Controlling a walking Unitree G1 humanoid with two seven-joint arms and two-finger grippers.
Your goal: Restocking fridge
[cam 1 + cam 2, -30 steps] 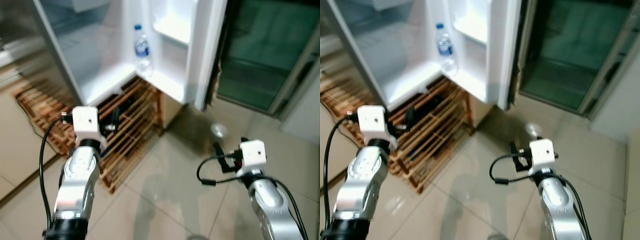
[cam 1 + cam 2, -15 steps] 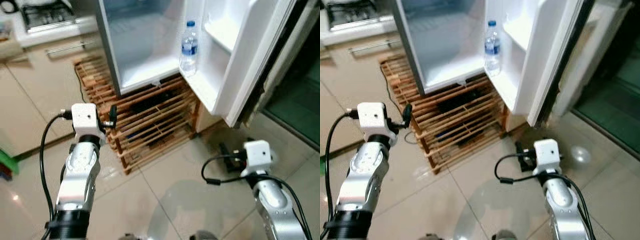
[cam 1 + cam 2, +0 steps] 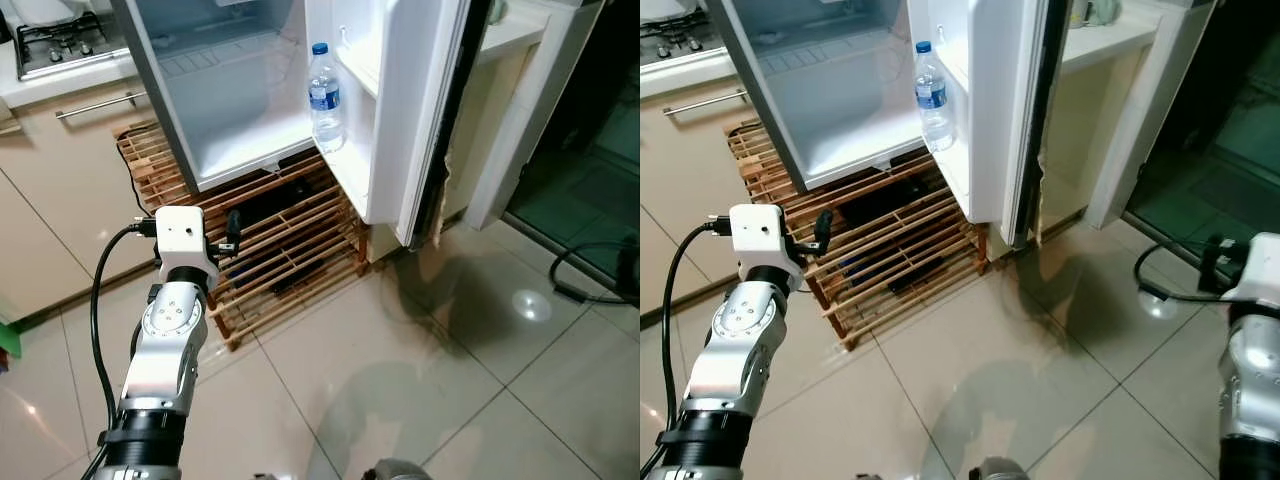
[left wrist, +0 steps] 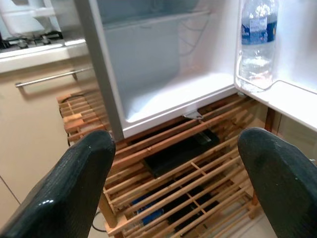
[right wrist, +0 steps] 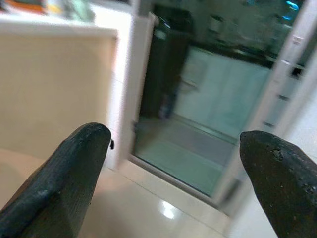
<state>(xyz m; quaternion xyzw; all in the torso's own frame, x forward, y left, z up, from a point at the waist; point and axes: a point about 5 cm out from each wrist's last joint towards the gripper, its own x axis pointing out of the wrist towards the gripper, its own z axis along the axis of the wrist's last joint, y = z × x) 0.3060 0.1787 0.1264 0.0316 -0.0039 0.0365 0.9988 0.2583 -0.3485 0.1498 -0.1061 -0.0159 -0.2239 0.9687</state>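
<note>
The fridge [image 3: 240, 110] stands open at the far side of the room, its door [image 3: 400, 100] swung out to the right, and a single water bottle [image 3: 325, 98] with a blue cap and label stands upright on the lowest shelf of that door, just beside the bare white cabinet floor. The fridge sits on a wooden slatted rack [image 3: 270, 240] laid on the glossy tiled floor [image 3: 420, 370]; a dark flat object lies under the slats, too shadowed to identify. To the far left runs a pale kitchen bench [image 3: 60, 80] with a gas hob [image 3: 55, 40] on top and a long metal handle on its front. The left gripper [image 4: 178, 183] is raised in front of the rack, pointing towards the fridge's lower edge, its two black fingers [image 4: 74, 183] spread wide apart with nothing between them. The right gripper [image 5: 173, 178] is held out at the right, well away from the fridge, aimed at a glass sliding door [image 5: 218, 104] beyond a pale bench end; its fingers [image 5: 64, 173] are likewise released and hold nothing. A black cable [image 3: 1170, 275] loops by the right wrist above the tiles.
</note>
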